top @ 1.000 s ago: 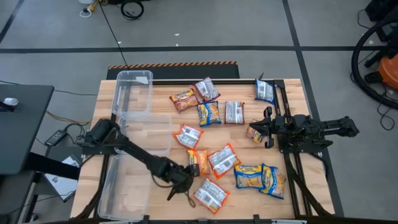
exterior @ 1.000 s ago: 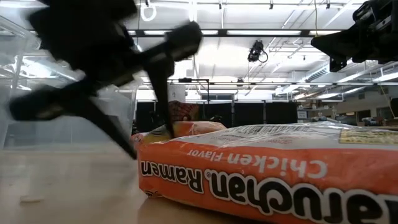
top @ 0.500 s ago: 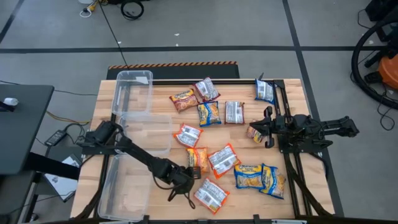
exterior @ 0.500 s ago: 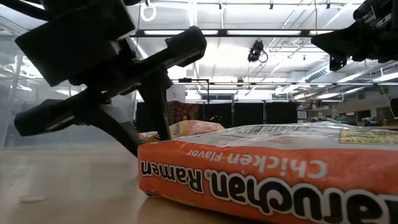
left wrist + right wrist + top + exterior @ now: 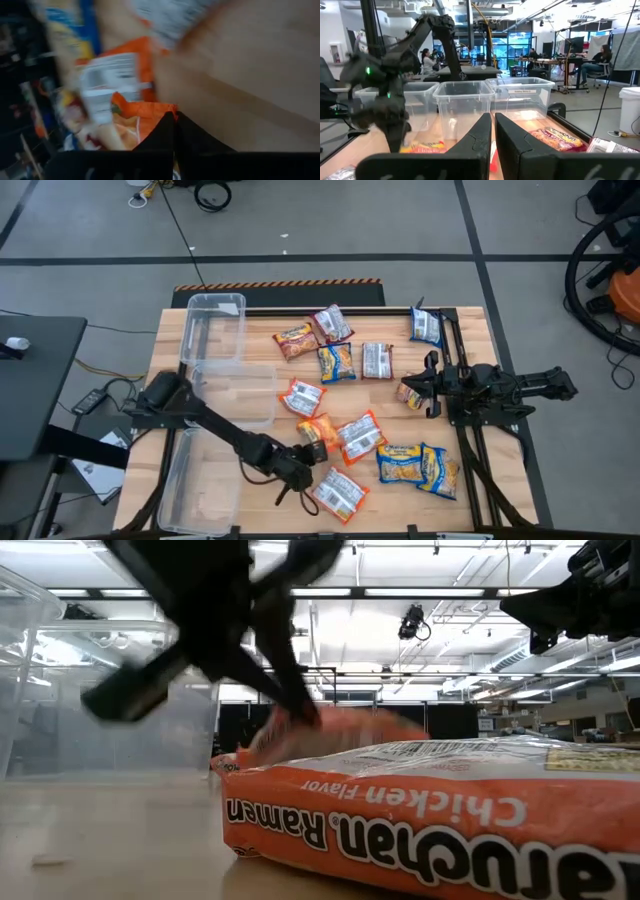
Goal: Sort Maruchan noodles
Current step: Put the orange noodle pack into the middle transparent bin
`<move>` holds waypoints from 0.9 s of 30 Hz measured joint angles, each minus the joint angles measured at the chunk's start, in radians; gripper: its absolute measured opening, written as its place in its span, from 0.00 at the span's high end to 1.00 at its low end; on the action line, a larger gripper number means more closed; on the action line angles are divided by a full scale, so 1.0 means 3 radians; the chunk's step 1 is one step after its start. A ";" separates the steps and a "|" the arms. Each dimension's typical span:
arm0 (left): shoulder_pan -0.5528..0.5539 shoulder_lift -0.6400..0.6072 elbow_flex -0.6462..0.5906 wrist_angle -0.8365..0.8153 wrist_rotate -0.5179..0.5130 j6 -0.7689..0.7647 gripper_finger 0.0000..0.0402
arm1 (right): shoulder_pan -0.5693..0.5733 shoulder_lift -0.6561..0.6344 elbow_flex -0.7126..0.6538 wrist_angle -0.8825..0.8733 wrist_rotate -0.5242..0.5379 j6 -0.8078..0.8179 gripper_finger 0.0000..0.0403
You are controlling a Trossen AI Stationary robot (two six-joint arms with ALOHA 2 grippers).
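Your wooden table [image 5: 215, 385] stands on a grey floor, with three clear bins [image 5: 212, 328] along its left side. Your left gripper [image 5: 310, 451] is low at the front middle, clenched on an orange packet [image 5: 317, 430] by its edge (the wrist view shows the fingers [image 5: 167, 132] pressed together on the orange wrapper). The other packets [image 5: 418, 464] lie scattered across the middle and right of the table, apart from the bins. Your right gripper [image 5: 428, 384] waits at the right side, fingers closed on nothing, just beside one packet [image 5: 409, 394].
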 joint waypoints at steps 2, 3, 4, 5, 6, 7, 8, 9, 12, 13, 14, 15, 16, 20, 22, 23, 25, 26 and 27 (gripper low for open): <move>0.0026 -0.0162 0.0000 0.0037 -0.0026 -0.0130 0.99 | 0.0000 0.0000 0.0000 0.0002 -0.0001 0.0000 0.92; 0.0046 -0.0246 0.0001 0.0057 -0.0056 -0.0213 0.99 | 0.0000 0.0000 0.0000 -0.0001 0.0000 0.0000 0.92; 0.0068 -0.0334 0.0002 0.0084 -0.0084 -0.0301 0.99 | 0.0000 0.0000 0.0000 0.0000 0.0000 0.0000 0.92; 0.0086 -0.0431 0.0004 0.0095 -0.0105 -0.0393 0.99 | 0.0000 -0.0001 0.0000 0.0002 -0.0001 0.0000 0.92; 0.0108 -0.0522 0.0004 0.0097 -0.0123 -0.0483 0.99 | 0.0000 0.0000 0.0000 0.0000 0.0000 0.0000 0.92; 0.0129 -0.0618 0.0004 0.0123 -0.0153 -0.0582 0.99 | 0.0000 0.0000 0.0000 0.0000 -0.0001 0.0000 0.92; 0.0144 -0.0718 0.0004 0.0126 -0.0208 -0.0684 0.99 | 0.0000 0.0000 0.0000 0.0001 -0.0001 0.0000 0.92; 0.0156 -0.0824 0.0004 0.0132 -0.0269 -0.0783 1.00 | 0.0000 0.0000 0.0000 0.0000 -0.0001 0.0000 0.92; 0.0176 -0.1161 0.0005 0.0145 -0.0528 -0.1089 1.00 | 0.0000 0.0000 0.0000 0.0001 -0.0001 0.0000 0.92; 0.0175 -0.1276 0.0005 0.0128 -0.0658 -0.1187 1.00 | 0.0000 0.0000 0.0000 0.0000 -0.0001 0.0000 0.92; 0.0173 -0.1390 0.0005 0.0095 -0.0815 -0.1298 1.00 | 0.0000 0.0000 0.0000 0.0000 -0.0001 0.0000 0.92; 0.0169 -0.1501 0.0008 0.0052 -0.0987 -0.1405 1.00 | 0.0000 0.0000 0.0000 0.0001 -0.0001 0.0000 0.92; 0.0162 -0.1624 0.0009 -0.0043 -0.1170 -0.1510 1.00 | 0.0000 0.0000 0.0000 0.0000 -0.0001 0.0000 0.92; 0.0073 -0.2117 0.0008 -0.0716 -0.1897 -0.2198 1.00 | 0.0000 0.0000 0.0000 0.0027 -0.0001 -0.0005 0.92; 0.0027 -0.2337 0.0009 -0.1194 -0.2077 -0.2765 1.00 | 0.0000 0.0000 0.0000 0.0071 -0.0001 -0.0007 0.92; 0.0005 -0.2436 0.0009 -0.1474 -0.2111 -0.3092 1.00 | 0.0000 0.0000 0.0000 0.0087 -0.0001 -0.0008 0.92; -0.0029 -0.2597 0.0009 -0.2029 -0.2139 -0.3791 1.00 | 0.0000 0.0000 0.0000 0.0103 -0.0001 -0.0010 0.92; -0.0044 -0.2650 0.0009 -0.2329 -0.2161 -0.4148 1.00 | 0.0000 0.0000 0.0000 0.0113 -0.0001 -0.0010 0.92; -0.0060 -0.2681 0.0009 -0.2620 -0.2186 -0.4513 1.00 | 0.0000 0.0000 0.0000 0.0117 -0.0001 -0.0010 0.92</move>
